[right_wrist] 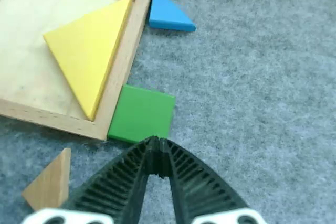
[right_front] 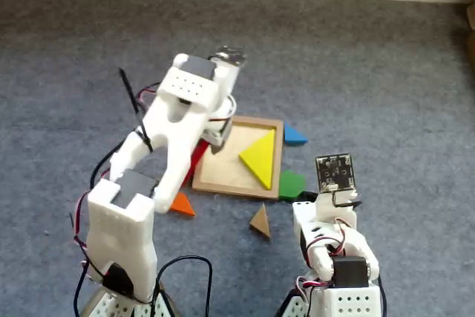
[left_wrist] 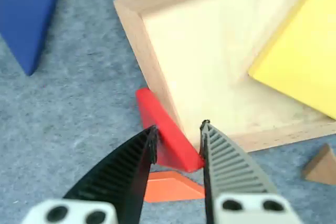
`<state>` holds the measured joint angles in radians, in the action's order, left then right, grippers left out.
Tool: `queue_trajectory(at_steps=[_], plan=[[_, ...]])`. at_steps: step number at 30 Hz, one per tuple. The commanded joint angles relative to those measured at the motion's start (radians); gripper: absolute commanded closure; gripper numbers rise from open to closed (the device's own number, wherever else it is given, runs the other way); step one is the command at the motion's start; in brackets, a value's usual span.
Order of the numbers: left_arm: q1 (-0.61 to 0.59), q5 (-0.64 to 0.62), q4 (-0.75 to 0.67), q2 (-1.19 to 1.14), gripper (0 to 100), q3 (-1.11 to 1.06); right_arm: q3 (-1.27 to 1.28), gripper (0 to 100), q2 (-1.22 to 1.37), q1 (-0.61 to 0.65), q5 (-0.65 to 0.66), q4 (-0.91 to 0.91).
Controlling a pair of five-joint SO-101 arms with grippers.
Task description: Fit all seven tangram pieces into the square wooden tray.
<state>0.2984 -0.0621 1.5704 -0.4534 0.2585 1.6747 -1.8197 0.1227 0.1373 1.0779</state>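
Both jaws of the left tool [left_wrist: 177, 134] clamp the red piece [left_wrist: 159, 115], just against the tray [left_wrist: 149, 66] wall ahead. Best to lift it over the rim, then lay it flat beside the yellow triangle [left_wrist: 304, 61]. The right tool [right_wrist: 157, 149] sits clenched and empty, just short of the green square [right_wrist: 142, 114].

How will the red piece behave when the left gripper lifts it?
Likely stiff: the red piece looks like solid painted wood, like the tray. Probably light, but its smooth paint could let it pivot between the narrow tips of the left gripper. Flat faces: it should slide, not roll, on the carpet.
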Motion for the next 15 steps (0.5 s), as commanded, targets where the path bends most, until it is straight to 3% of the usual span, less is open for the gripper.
queue_trajectory(at_steps=[1, 7, 12, 15], plan=[[0.127, -0.023, 0.014, 0.062, 86, 0.028, 0.094, 97.5, -0.01, -0.012, 0.011, 0.008], [0.097, -0.021, 0.097, 0.105, 86, 0.111, 0.094, 97.5, -0.01, -0.012, 0.011, 0.008], [0.082, -0.023, 0.18, 0.18, 73, 0.168, 0.094, 97.5, -0.01, -0.012, 0.011, 0.008], [0.079, -0.025, 0.181, 0.226, 71, 0.168, 0.094, 97.5, -0.01, -0.012, 0.011, 0.008]])
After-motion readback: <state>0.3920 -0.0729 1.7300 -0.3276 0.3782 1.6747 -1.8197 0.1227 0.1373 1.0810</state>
